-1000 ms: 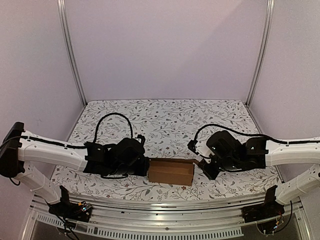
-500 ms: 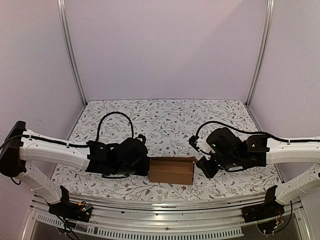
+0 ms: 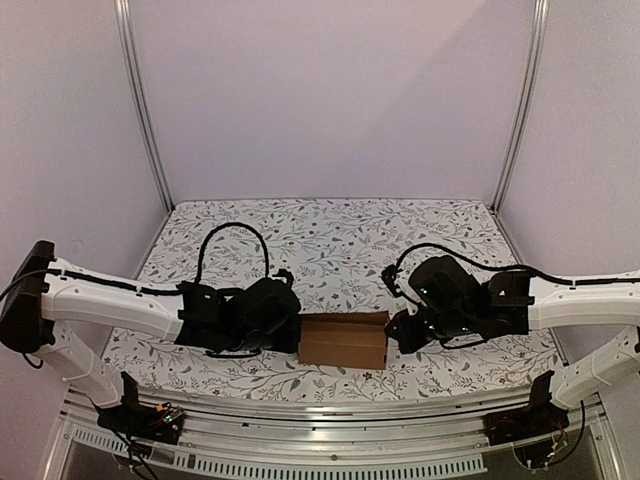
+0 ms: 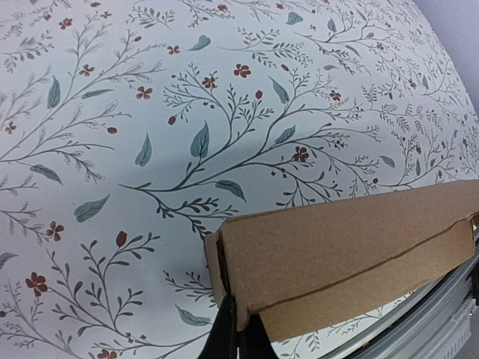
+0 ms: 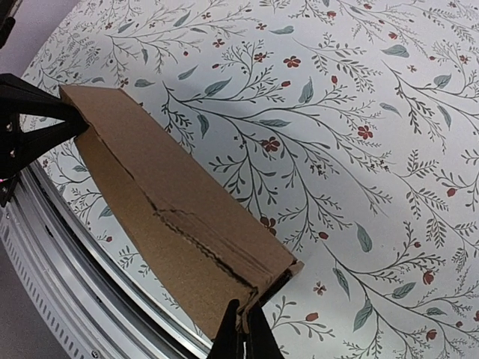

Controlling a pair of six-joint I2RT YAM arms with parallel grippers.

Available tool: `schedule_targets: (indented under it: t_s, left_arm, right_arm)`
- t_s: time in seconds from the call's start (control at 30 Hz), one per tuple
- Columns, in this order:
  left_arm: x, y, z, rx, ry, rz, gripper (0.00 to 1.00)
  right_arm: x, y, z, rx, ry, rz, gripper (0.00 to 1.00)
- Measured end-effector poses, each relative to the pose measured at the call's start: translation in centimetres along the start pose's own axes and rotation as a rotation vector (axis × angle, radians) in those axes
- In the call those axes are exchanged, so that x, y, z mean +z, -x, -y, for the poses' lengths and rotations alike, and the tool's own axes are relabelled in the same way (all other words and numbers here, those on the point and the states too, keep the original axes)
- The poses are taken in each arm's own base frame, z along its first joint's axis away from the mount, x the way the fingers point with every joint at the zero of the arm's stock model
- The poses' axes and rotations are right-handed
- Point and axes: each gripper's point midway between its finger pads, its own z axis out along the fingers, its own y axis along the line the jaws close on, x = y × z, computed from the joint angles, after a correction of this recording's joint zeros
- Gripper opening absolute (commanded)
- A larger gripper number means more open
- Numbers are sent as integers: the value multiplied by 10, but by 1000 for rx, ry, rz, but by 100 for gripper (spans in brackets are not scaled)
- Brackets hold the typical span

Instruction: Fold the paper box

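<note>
Both jaws closed, the left gripper and right gripper meet opposite ends of the paper box; we should push evenly, lest it buckle.

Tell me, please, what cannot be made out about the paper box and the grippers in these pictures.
- Left wrist view: the right edge cuts off the paper box; the bottom edge cuts off most of the left gripper.
- Right wrist view: the left gripper hides the box's far end; the right gripper is mostly cut off below.
- Top view: the left gripper's fingertips are hidden under its own wrist.
</note>
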Motion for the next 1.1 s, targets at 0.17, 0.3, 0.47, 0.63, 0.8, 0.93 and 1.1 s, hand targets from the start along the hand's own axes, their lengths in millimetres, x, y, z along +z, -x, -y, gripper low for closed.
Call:
schedule_targets:
  t_s: [0.17, 0.3, 0.47, 0.63, 0.8, 0.93, 1.1]
  left_arm:
    - [0, 0, 0, 4, 11, 6, 0]
    - [0, 0, 0, 3, 14, 9, 0]
    - [0, -1, 1, 1, 13, 9, 0]
    - [0, -1, 1, -11, 12, 10, 0]
    - [1, -1, 3, -21, 14, 12, 0]
    - [1, 0, 4, -24, 15, 13, 0]
    - [2, 0, 5, -29, 16, 14, 0]
  right_arm:
    - [0, 4, -2, 79, 8, 17, 0]
    - [1, 5, -1, 113, -2, 21, 0]
    - [6, 0, 3, 116, -44, 16, 0]
    - [7, -2, 4, 122, -81, 25, 0]
    - [6, -7, 6, 134, -124, 31, 0]
    - [5, -11, 9, 145, -159, 31, 0]
    - [3, -13, 12, 168, -181, 37, 0]
